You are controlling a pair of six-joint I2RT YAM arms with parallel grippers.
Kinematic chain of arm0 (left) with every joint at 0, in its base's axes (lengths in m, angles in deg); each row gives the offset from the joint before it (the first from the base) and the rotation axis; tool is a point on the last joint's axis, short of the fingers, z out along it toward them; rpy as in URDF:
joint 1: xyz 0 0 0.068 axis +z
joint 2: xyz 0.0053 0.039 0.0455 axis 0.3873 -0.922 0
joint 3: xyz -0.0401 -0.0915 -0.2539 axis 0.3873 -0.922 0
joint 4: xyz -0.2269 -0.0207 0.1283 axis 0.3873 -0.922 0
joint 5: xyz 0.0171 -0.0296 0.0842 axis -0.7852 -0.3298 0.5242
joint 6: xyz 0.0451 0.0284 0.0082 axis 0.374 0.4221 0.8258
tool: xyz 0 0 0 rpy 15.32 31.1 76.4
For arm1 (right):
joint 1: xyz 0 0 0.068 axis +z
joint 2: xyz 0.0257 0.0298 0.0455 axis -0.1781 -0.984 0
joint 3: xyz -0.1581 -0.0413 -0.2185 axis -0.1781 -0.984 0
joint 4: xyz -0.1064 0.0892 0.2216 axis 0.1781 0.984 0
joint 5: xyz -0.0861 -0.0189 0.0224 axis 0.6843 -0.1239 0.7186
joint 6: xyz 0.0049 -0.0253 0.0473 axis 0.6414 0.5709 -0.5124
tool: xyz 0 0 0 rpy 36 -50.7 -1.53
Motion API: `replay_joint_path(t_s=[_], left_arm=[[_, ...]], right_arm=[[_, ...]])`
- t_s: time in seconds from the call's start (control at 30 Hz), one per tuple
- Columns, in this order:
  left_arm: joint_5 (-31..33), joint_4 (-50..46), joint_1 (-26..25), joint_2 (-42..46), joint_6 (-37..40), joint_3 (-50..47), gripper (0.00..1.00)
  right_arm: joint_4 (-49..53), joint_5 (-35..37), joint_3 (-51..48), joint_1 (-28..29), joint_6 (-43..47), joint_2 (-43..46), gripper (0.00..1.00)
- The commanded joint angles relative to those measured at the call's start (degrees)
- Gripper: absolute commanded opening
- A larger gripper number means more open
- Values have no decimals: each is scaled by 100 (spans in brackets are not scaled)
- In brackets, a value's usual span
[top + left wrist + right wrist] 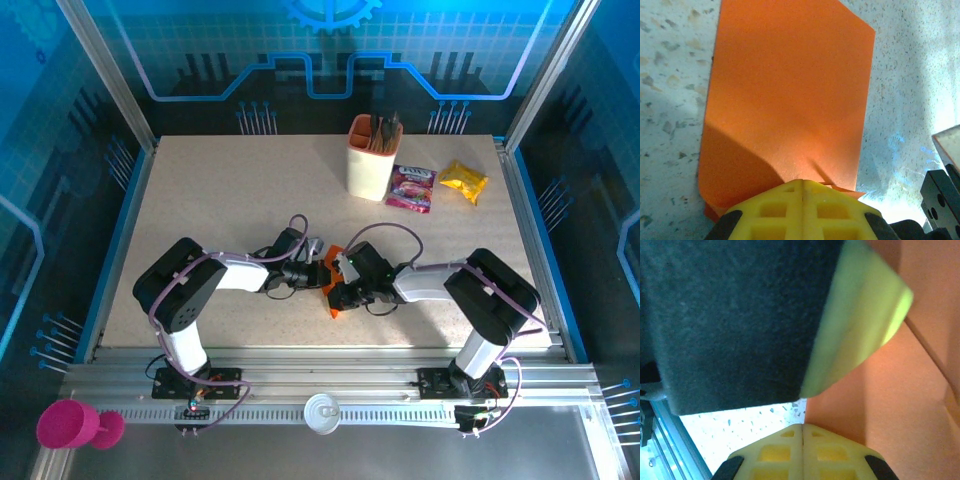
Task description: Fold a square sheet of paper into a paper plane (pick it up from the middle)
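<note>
The thin, bright orange sheet of paper [790, 100] is lying flat on the speckled beige tabletop [670, 100] in the middle of the workspace. It is apparently doubled over into a tall panel with one slanted corner, and both arms are crowding over it. The left gripper [802, 182] is showing its yellow jaws closed tip to tip at the near edge of the sheet, where a small wrinkle is lifting. Whether they are pinching that edge or only pressing on it, I cannot tell. The right gripper [802, 426] is likewise holding its yellow jaws fully together just beside the paper, gripping nothing that I can see. A dark block with a yellow-green pad [855, 320], probably part of the other arm, is hanging very close above them.

The likeliest trouble is the sheet sliding: it is thin and the tabletop is looking smooth, so a sideways drag would be skewing the crease. The wrinkle could be turning into a stray fold or a tear if the left jaws are pulling. With the wrists this near, any swing is risking a knock between them, shoving the paper off line
</note>
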Motion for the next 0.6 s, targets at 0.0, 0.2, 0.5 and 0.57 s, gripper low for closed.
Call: replay_joint_path(t_s=[0.0,0.2,0.5,0.57], left_arm=[[426,-612,26,-172,-30,-95,0],[466,-684,25,-196,0,-89,0],[514,-763,25,-207,1,-48,0],[539,-794,25,-207,-7,-36,0]], right_arm=[[553,87,-241,249,136,-20,0],[585,238,-481,408,73,300,0],[791,464,-626,687,36,466,0],[976,596,-625,757,91,481,0]])
